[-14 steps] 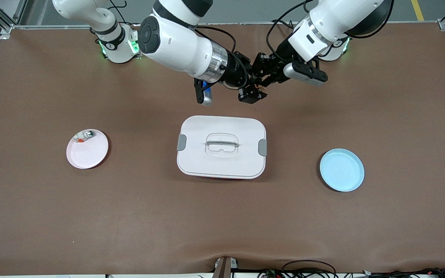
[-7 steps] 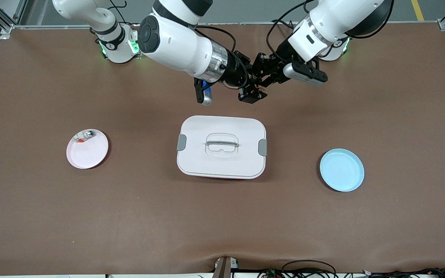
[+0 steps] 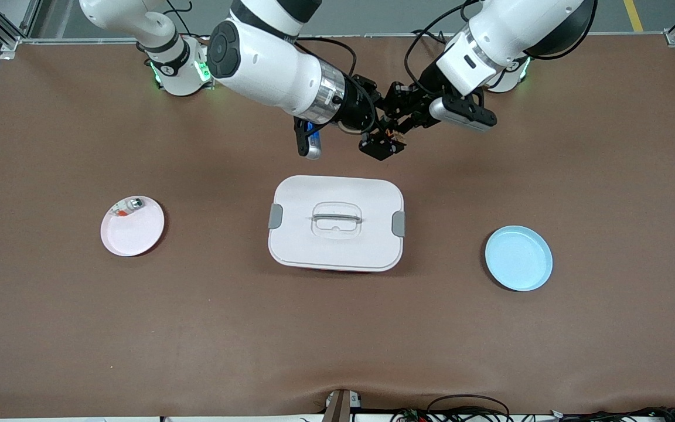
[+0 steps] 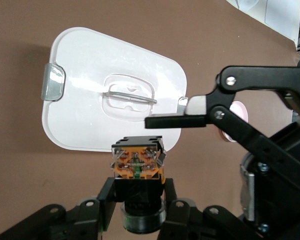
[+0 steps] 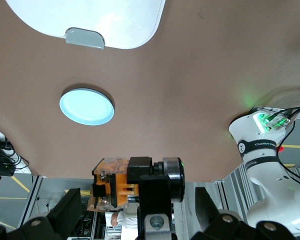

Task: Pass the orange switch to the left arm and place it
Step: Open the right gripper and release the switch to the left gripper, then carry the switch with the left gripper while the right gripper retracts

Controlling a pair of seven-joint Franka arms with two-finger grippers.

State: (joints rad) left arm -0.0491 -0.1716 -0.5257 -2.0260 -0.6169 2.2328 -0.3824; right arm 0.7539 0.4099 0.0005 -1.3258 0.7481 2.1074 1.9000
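Orange switch (image 4: 137, 162) clamped in left gripper (image 4: 138, 200), right gripper (image 5: 135, 210) spread open beside it, above table

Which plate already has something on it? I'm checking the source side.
The pink plate, toward the right arm's end of the table, has a small silver-green piece at its rim. The light blue plate shows nothing on it.

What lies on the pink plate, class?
On the pink plate one small silver-green piece with an orange bit rests against the rim nearest the robots' bases. The rest shows bare pink. Its underside is hidden.
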